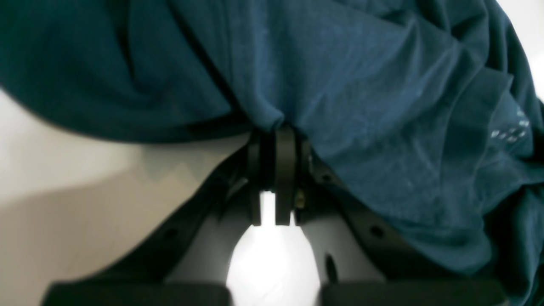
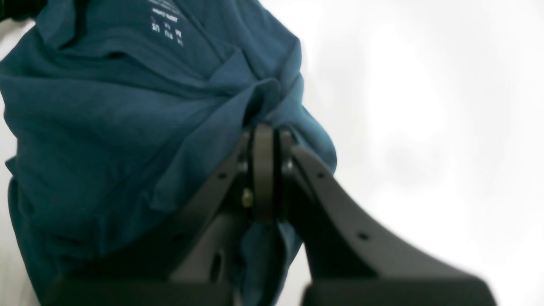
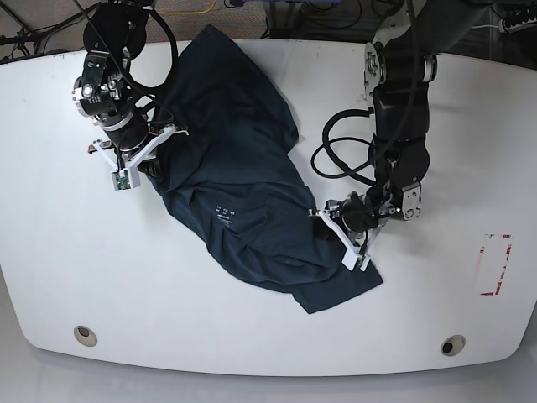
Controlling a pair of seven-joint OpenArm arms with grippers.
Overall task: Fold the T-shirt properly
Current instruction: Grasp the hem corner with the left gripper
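The dark navy T-shirt (image 3: 239,180) lies crumpled across the middle of the white table, with white label text (image 3: 225,211) showing near its centre. My left gripper (image 3: 329,225), on the right of the base view, is shut on a bunch of the shirt's right edge (image 1: 272,117). On the left of the base view my right gripper (image 3: 153,161) is shut on a fold at the shirt's left edge (image 2: 265,123). Label print also shows in the right wrist view (image 2: 165,25), on the T-shirt (image 2: 114,127).
The white table (image 3: 67,252) spreads around the shirt. Black cables (image 3: 340,155) loop beside the arm at the right. A red-outlined mark (image 3: 493,264) sits near the right edge. Two round holes (image 3: 84,335) are at the front corners.
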